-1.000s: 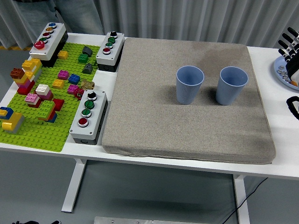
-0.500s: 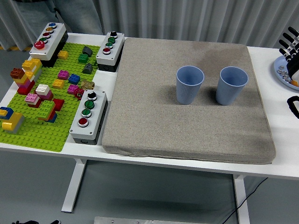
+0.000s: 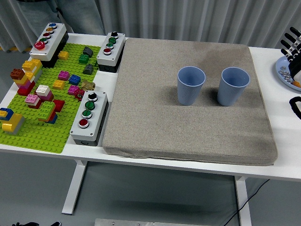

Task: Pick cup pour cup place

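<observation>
Peeking in at the 3 o'clock edge, the right robot hand [image 3: 292, 47] shows only black fingers [image 3: 288, 44] above a blue plate [image 3: 281, 73]; whether they are open or curled I cannot tell. Two blue cups [image 3: 191, 85] [image 3: 233, 86] stand upright, side by side but apart, on a grey mat [image 3: 188, 127] covering the white worktop [image 3: 282, 165]. Toward 9 o'clock lie a green brick baseplate [image 3: 42, 134] and button boxes [image 3: 89, 117].

Free: bare grey fabric mat [image 3: 188, 127] in front of and behind the cups | Obstacles: two upright ribbed blue cups [image 3: 191, 84], [image 3: 233, 85], narrow gap between | Left: grey button boxes [image 3: 90, 117], green brick baseplate [image 3: 42, 127] | Right edge: black hand [image 3: 291, 44], possibly over a plate.
</observation>
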Controlling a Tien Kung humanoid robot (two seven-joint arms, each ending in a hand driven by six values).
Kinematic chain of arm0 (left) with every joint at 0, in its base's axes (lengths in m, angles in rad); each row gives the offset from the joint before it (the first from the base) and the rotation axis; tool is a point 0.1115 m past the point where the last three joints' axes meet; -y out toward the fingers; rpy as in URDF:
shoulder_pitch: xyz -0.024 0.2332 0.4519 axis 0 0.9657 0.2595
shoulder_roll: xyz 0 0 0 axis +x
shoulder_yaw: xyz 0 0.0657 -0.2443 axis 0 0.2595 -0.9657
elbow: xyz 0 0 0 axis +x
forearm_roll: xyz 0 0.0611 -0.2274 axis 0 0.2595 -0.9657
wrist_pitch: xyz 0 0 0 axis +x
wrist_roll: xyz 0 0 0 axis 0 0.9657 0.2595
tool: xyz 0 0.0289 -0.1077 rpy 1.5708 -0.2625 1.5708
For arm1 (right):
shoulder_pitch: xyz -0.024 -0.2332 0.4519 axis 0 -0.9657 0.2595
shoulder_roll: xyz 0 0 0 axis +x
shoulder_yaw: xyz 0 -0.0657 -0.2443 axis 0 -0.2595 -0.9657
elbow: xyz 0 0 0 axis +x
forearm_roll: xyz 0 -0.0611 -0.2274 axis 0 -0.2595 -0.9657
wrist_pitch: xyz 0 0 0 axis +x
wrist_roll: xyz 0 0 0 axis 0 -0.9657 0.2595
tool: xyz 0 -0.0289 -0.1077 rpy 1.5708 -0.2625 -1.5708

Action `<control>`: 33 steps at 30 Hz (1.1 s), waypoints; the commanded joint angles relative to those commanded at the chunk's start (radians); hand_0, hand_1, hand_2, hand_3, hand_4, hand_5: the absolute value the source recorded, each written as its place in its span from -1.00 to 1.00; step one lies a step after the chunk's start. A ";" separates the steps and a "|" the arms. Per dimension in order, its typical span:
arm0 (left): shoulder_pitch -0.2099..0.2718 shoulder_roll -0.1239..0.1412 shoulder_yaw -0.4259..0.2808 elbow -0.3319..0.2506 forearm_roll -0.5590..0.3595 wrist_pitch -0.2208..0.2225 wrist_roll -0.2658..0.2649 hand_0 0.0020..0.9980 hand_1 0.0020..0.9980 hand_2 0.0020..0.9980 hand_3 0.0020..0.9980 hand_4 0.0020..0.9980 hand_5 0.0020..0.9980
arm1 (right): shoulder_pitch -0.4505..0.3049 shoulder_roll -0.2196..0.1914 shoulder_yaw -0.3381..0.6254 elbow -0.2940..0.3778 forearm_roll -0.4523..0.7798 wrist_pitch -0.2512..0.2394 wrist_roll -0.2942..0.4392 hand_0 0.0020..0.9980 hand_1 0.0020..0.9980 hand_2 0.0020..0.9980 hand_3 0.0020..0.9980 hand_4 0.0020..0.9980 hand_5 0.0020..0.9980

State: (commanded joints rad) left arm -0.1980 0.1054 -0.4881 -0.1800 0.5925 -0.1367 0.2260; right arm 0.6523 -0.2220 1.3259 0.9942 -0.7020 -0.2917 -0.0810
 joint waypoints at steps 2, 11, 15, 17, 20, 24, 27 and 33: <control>0.001 0.000 -0.001 0.000 0.000 0.000 0.000 0.56 0.53 0.63 0.26 0.01 1.00 | -0.001 -0.001 0.000 0.001 0.000 0.000 -0.001 0.94 0.66 0.66 0.59 0.65 1.00; 0.002 0.001 -0.007 0.000 0.006 0.000 0.001 0.56 0.53 0.63 0.26 0.01 1.00 | -0.001 -0.001 -0.001 0.002 -0.002 -0.001 -0.003 0.94 0.66 0.66 0.59 0.65 1.00; 0.002 0.001 -0.006 0.000 0.004 0.000 0.001 0.56 0.53 0.63 0.26 0.01 1.00 | 0.000 -0.001 0.000 0.004 -0.001 -0.001 -0.002 0.94 0.67 0.66 0.59 0.65 1.00; 0.002 0.001 -0.005 0.000 0.004 0.000 0.000 0.56 0.53 0.63 0.26 0.01 1.00 | 0.000 -0.001 -0.001 0.005 -0.002 -0.001 -0.004 0.94 0.67 0.66 0.59 0.65 1.00; 0.002 0.001 -0.004 0.000 0.005 0.000 0.000 0.56 0.53 0.63 0.26 0.01 1.00 | 0.000 -0.001 -0.001 0.006 -0.003 -0.002 -0.003 0.94 0.67 0.66 0.59 0.64 1.00; 0.001 0.001 0.000 0.000 0.001 0.001 -0.001 0.56 0.53 0.63 0.26 0.01 1.00 | 0.001 -0.001 -0.002 0.007 -0.001 -0.002 -0.002 0.94 0.67 0.66 0.59 0.64 1.00; 0.001 0.001 0.002 0.000 -0.002 0.002 -0.002 0.56 0.53 0.63 0.26 0.01 1.00 | 0.003 -0.001 -0.003 0.006 -0.002 -0.002 -0.003 0.95 0.67 0.66 0.59 0.64 1.00; 0.001 0.000 0.007 0.000 -0.006 0.001 -0.002 0.56 0.53 0.63 0.26 0.01 1.00 | 0.002 -0.002 -0.003 0.007 -0.002 -0.001 -0.004 0.95 0.67 0.67 0.59 0.64 1.00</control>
State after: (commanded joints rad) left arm -0.1972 0.1057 -0.4806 -0.1800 0.5867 -0.1355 0.2238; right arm 0.6548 -0.2241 1.3232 1.0007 -0.7038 -0.2929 -0.0853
